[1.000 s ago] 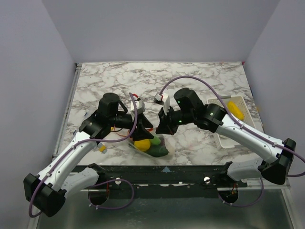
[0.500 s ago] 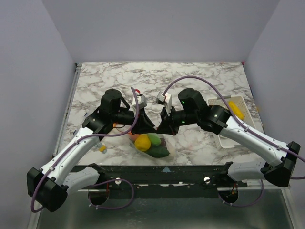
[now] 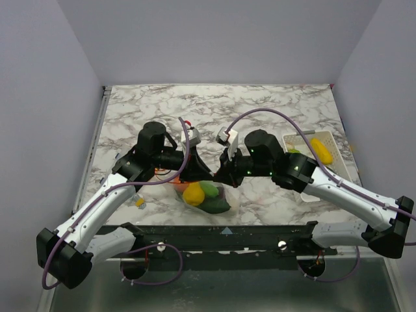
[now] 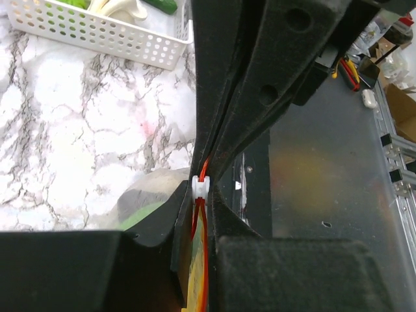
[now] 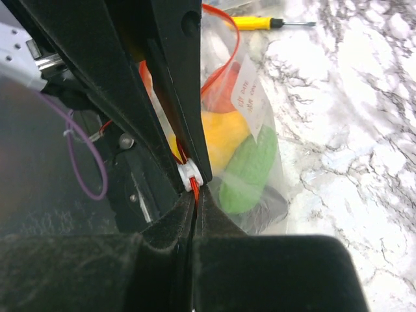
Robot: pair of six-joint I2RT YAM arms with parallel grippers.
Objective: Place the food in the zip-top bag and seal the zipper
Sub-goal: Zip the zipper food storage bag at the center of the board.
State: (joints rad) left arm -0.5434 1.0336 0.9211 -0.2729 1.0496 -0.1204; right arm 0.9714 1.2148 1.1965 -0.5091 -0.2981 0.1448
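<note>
arm bases: bolted at the near edge, left and right; both arms reach in toward the middle of the table.
bag (image 5: 220, 58): clear floppy plastic near the front edge of the table, between and just under the two grippers; a white label shows through its wall. Whether its bottom rests on the marble cannot be told.
food (image 5: 218, 140): inside the bag: a yellow piece, a light green piece (image 5: 250, 172) beside it, an orange-red piece (image 5: 224, 97) above them. The overhead view also shows a dark leafy green (image 3: 218, 207) at the bag's near end.
left gripper (image 4: 203, 208): fingers clamped on the zipper, tips meeting the other gripper's tips.
right gripper (image 5: 196, 201): fingers pinched tight on the same strip, from the opposite side.
zipper (image 5: 236, 40): thin red-orange strip along the bag's mouth, caught between both pairs of fingers; past the grip it bows outward in a loop.
slider (image 4: 200, 186): small white clip on the strip, right at the point where the fingertips meet.
screwdriver (image 5: 257, 23): short, yellow, lying on the marble beyond the bag, apart from it.
tray (image 4: 110, 39): white, slotted, on the right side of the table, well apart from the bag; holds a yellow piece (image 3: 320, 149) plus green and white pieces.
table (image 3: 260, 107): white marble with grey veins, running back to the far wall.
</note>
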